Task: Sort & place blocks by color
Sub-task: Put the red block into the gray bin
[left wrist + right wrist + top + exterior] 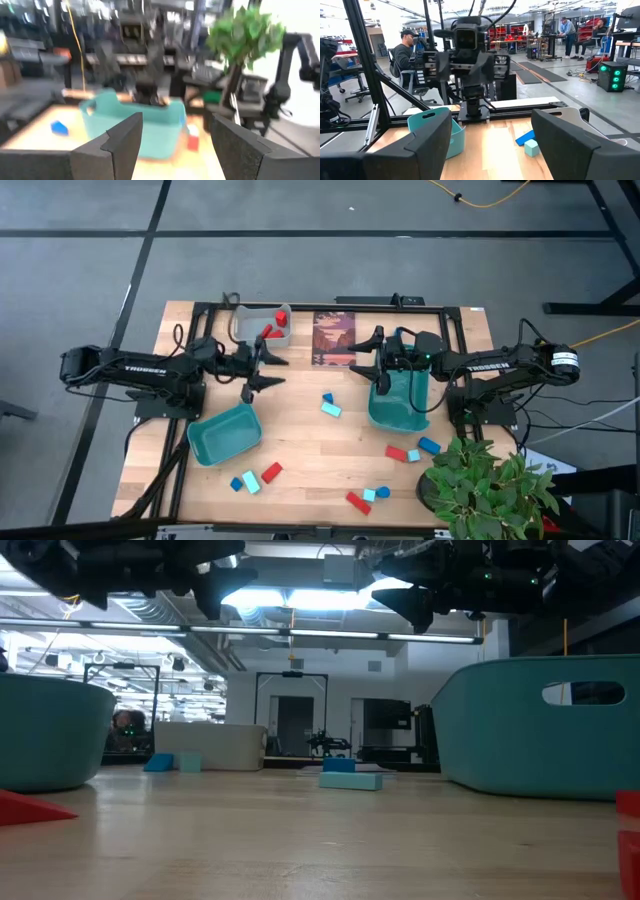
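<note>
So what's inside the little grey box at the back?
Red blocks sit in the grey bin: one stands at its rim, one lies inside. The left arm partly covers the bin, so more could hide.

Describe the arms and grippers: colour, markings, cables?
Both arms are black with white TROSSEN lettering along the forearm. The left gripper and right gripper have dark, angular fingers. Black cables run along the arms; green lights glow near the right wrist.
</note>
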`<action>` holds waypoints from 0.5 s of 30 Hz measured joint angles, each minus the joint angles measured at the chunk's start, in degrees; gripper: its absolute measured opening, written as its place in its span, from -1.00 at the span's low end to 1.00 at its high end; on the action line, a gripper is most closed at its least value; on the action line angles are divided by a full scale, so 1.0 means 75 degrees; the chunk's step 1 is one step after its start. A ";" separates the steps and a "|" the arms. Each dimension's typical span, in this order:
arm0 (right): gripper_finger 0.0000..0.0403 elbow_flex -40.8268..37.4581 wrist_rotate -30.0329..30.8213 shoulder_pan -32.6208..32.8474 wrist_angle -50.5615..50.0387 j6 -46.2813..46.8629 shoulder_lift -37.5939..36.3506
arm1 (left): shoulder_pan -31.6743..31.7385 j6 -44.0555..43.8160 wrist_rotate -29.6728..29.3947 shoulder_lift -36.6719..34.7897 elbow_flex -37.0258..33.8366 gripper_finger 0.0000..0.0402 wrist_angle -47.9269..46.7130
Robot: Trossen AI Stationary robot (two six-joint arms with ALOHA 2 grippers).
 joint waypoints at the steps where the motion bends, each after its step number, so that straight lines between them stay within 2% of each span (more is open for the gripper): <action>1: 0.37 0.0000 0.0000 0.0000 -0.0001 0.0002 0.0000 | -0.0165 0.0027 -0.0174 0.0002 0.0200 0.11 -0.0501; 6: 0.37 0.0000 0.0000 0.0000 0.0000 0.0023 0.0000 | -0.1003 0.0403 -0.1009 0.0019 0.1654 0.11 -0.4145; 9: 0.37 0.0000 0.0000 0.0000 0.0000 0.0028 0.0000 | -0.1532 0.0356 -0.1226 0.0212 0.2470 0.11 -0.5555; 12: 0.37 0.0000 0.0001 0.0000 -0.0003 0.0023 -0.0001 | -0.1970 -0.0213 -0.1398 0.0470 0.3224 0.11 -0.6560; 15: 0.37 0.0000 0.0002 0.0000 -0.0029 0.0023 -0.0003 | -0.2380 -0.1538 -0.2037 0.0834 0.3794 0.11 -0.7213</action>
